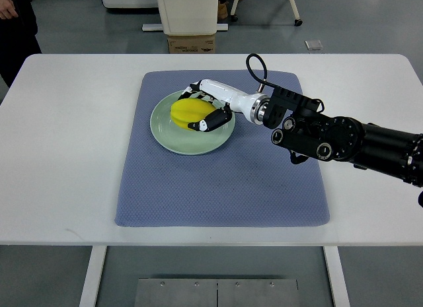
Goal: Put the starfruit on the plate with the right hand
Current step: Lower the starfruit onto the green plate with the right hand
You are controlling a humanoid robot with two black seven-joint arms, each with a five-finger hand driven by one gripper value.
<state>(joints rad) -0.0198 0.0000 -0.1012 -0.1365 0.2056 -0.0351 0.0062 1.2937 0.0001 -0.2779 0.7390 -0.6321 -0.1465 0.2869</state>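
White table (pixel 66 155), right hand (pixel 210 105) partly hiding plated starfruit (pixel 186 111)

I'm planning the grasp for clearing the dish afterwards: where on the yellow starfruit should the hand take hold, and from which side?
Probably across the yellow starfruit's broad middle, coming from the right, as the right hand does now: fingers curl around its far and near sides. The fruit lies flat on the pale green round plate, and the raised rim likely makes a low scoop awkward.
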